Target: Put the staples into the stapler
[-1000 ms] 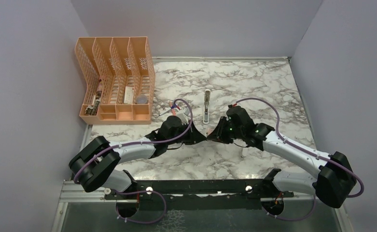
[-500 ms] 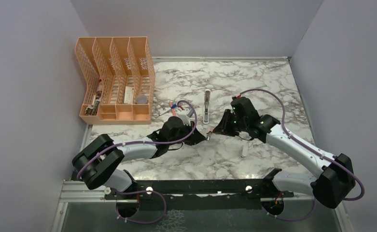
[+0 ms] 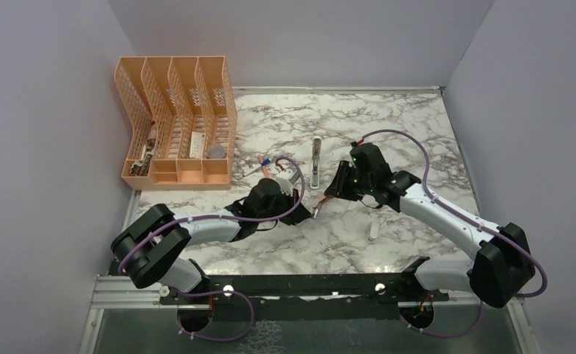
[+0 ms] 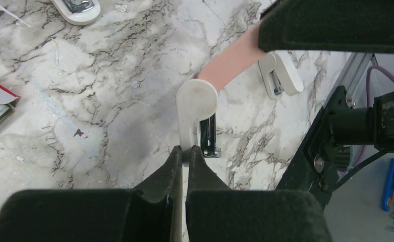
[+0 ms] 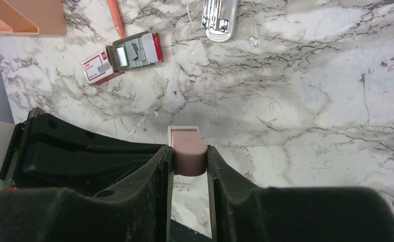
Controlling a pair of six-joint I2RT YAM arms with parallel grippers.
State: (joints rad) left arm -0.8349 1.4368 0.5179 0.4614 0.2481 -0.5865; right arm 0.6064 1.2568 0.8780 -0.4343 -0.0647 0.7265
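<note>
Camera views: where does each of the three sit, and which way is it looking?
Top external: fixed above and behind the bases, looking down at the marble table; left arm and right arm show whole.
Left wrist: rides the left arm, looking along the left end effector, shut on a pink-and-white piece.
Right wrist: rides the right arm, looking down past the right end effector, gripping that piece's pink end.
Shared: both wrist views catch the stapler and the staples in their box.

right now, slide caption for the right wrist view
Right gripper clamps a stapler's pink end; boxed staples and another stapler lie beyond.
</note>
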